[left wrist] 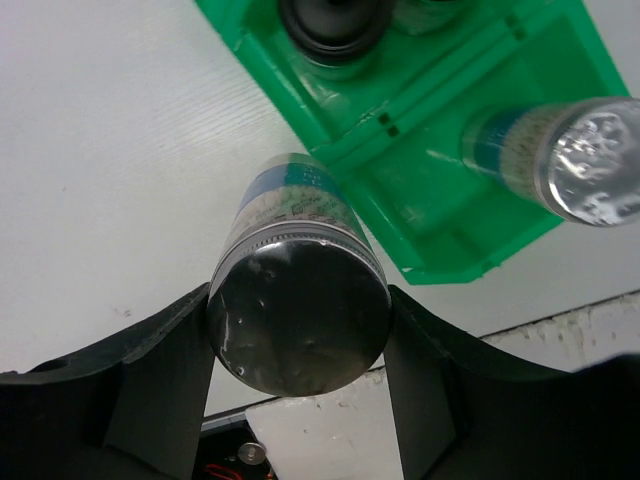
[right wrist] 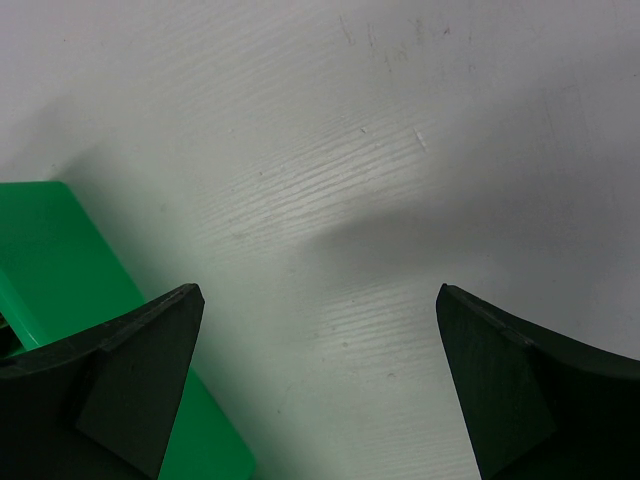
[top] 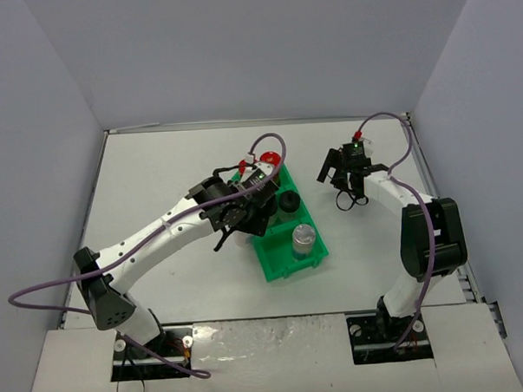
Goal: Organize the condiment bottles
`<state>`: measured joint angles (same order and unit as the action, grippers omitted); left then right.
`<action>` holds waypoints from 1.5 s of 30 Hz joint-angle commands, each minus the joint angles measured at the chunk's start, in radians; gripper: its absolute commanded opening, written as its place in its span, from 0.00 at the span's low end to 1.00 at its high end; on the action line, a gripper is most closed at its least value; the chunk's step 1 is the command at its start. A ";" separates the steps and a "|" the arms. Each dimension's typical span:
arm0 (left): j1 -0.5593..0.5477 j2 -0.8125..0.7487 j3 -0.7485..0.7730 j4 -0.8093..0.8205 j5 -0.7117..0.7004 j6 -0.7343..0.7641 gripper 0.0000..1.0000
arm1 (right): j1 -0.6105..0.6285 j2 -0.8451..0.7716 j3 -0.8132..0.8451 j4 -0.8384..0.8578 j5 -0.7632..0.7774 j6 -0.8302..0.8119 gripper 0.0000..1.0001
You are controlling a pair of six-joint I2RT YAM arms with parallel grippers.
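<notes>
overhead view looking down, two wrist views close, sharing green bin (top: 280, 263)

Surface (top: 156, 174): white, matte, with a faint linear grain that shows in the wrist views. Pale walls (top: 41, 127) close it in at left, back and right. One item is seen resting directly on it: a green three-compartment bin (top: 282, 266), set diagonally near the middle, its long axis running from far-left to near-right, between the two arms.
</notes>
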<state>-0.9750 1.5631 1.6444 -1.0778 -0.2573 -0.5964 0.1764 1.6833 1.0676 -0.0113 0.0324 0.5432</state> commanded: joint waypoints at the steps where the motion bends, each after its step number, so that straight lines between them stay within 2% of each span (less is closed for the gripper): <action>1: -0.068 0.017 0.121 0.103 0.043 0.100 0.00 | -0.004 -0.043 0.019 0.016 0.029 0.008 1.00; 6: -0.096 0.057 0.132 0.140 0.068 0.112 0.00 | -0.006 -0.051 0.022 0.016 0.034 0.004 1.00; 15: -0.107 0.080 0.039 0.230 0.145 0.114 0.00 | -0.006 -0.054 0.031 -0.022 0.038 -0.002 1.00; 45: -0.111 0.111 -0.119 0.352 0.239 0.061 0.00 | -0.006 -0.048 0.017 -0.019 0.038 0.001 1.00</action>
<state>-1.0801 1.6954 1.4949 -0.7830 -0.0245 -0.5268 0.1764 1.6829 1.0676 -0.0401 0.0452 0.5461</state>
